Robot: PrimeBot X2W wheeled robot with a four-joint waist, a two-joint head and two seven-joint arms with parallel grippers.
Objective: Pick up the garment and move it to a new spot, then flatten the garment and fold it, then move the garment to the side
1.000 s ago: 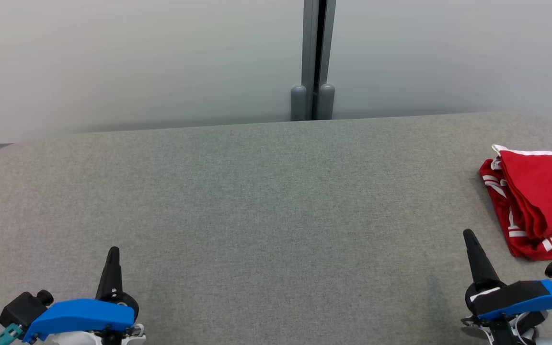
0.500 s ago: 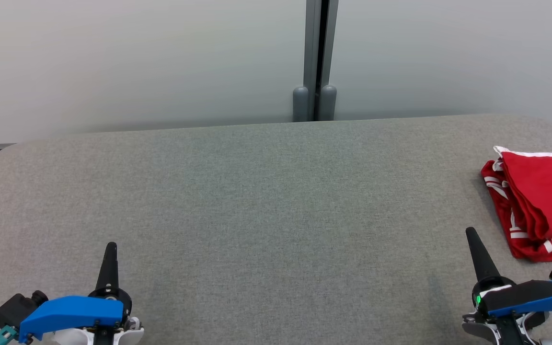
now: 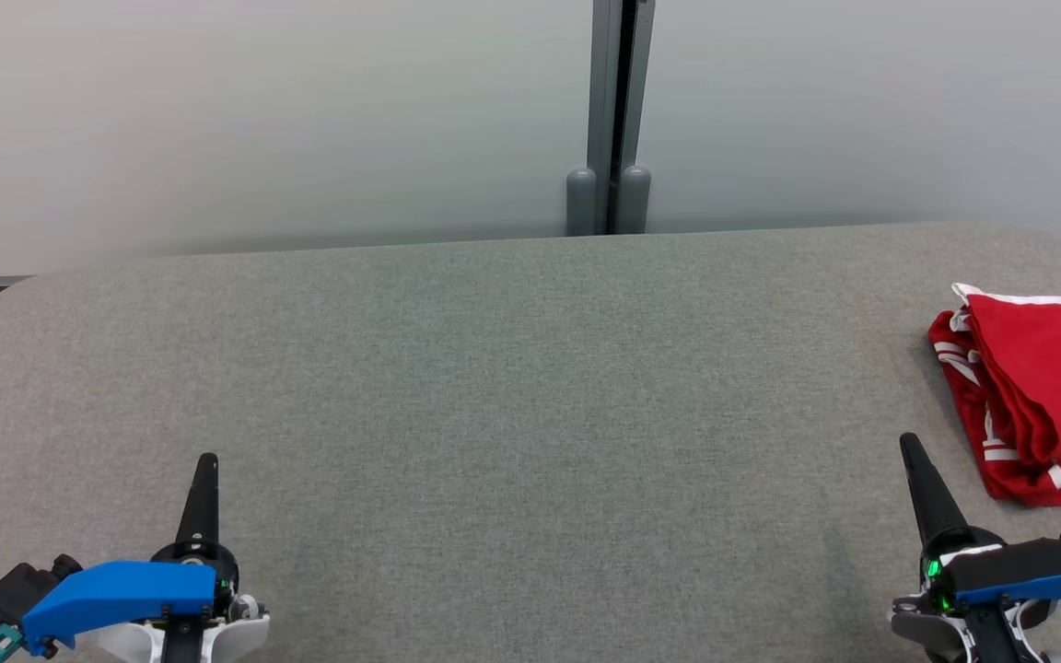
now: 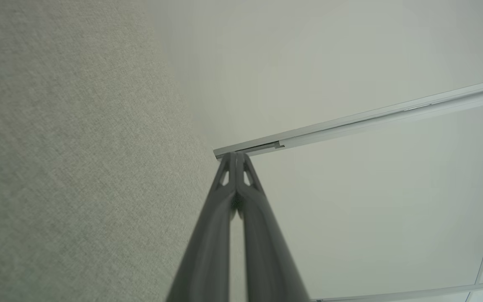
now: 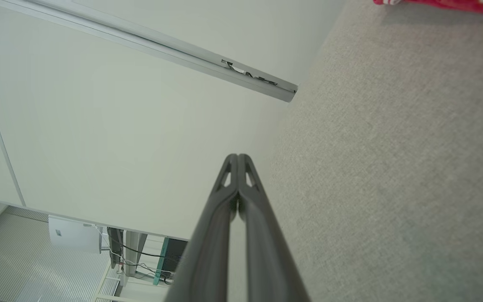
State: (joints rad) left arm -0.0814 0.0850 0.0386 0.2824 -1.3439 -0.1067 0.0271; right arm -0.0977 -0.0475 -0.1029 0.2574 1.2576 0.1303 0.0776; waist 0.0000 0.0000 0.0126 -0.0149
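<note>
1. One folded red fabric garment with white trim lies at the far right of the rounded grey felt-covered surface. Its right part is cut off by the edge of the head view.
2. Its long axis runs from the far side toward the robot, slanting a little, and its layered edges face the middle of the surface.
3. The right tool is pressed together into one dark spike, gripping nothing, and points away from the robot. The garment lies to its right and reaches on ahead of it, near but apart.
4. The left tool, likewise pinched together and empty, hovers at the opposite near corner, well apart from the garment.
5. I reckon any reach for the cloth falls to the right arm, swinging outward and forward.
6. Count: one garment, two tools, one surface. Behind them stand two pale wall panels with one grey post between.
</note>
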